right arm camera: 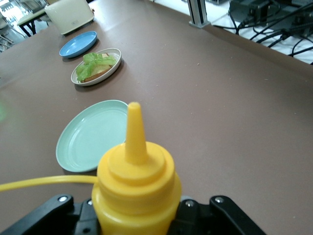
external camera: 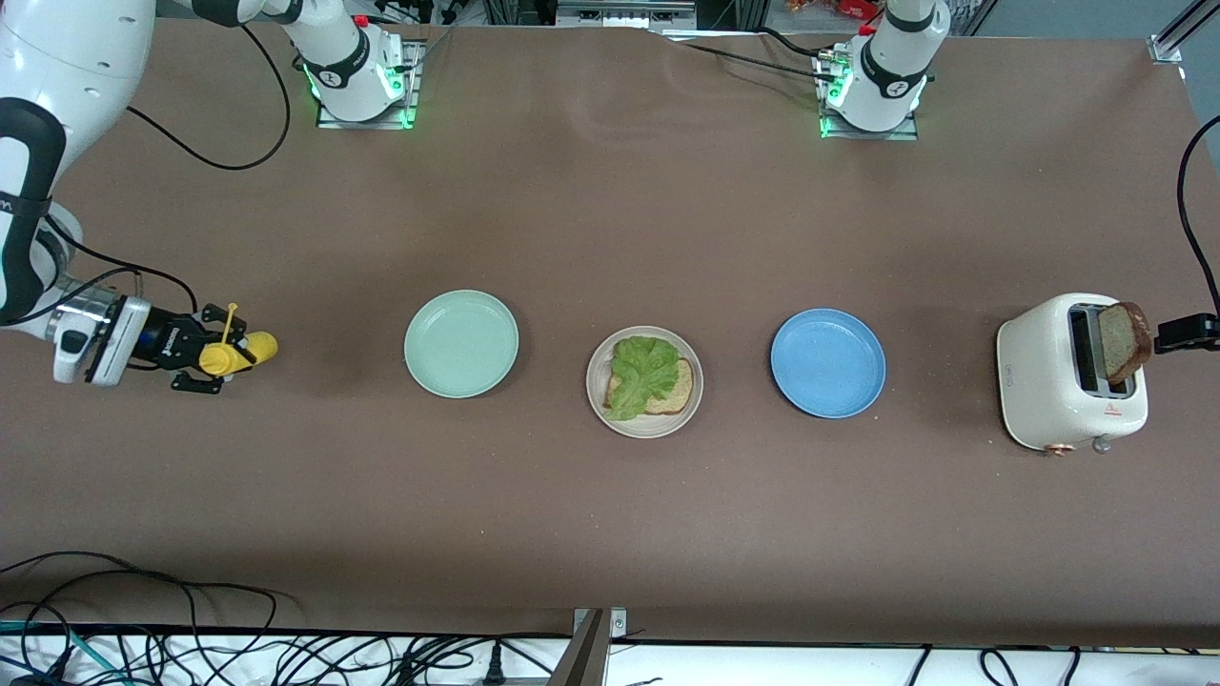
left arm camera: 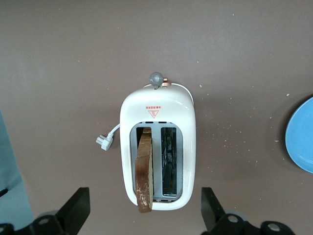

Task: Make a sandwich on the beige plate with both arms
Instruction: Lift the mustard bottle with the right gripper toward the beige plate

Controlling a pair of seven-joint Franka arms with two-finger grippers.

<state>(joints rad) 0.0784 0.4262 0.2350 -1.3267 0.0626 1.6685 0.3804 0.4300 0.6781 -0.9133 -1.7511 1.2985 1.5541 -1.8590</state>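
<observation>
The beige plate [external camera: 644,431] sits mid-table and holds one bread slice [external camera: 673,393] under a ruffled green lettuce leaf [external camera: 640,372]; both also show in the right wrist view, plate [right arm camera: 105,76] and lettuce [right arm camera: 95,62]. A second, dark-crusted bread slice [external camera: 1123,341] [left arm camera: 144,171] stands up out of a slot of the white toaster [external camera: 1048,381] [left arm camera: 157,105]. My left gripper [external camera: 1187,332] [left arm camera: 145,208] hangs open over the toaster, a finger off each side of it and touching nothing. My right gripper [external camera: 214,360] [right arm camera: 137,215] is shut on a yellow mustard bottle [external camera: 238,353] [right arm camera: 137,181], nozzle toward the plates.
A mint-green plate [external camera: 461,343] [right arm camera: 93,134] lies between the mustard bottle and the beige plate. A blue plate [external camera: 827,362] [left arm camera: 301,142] lies between the beige plate and the toaster. The toaster's white plug [left arm camera: 105,142] rests on the table beside it. Cables hang along the table's near edge.
</observation>
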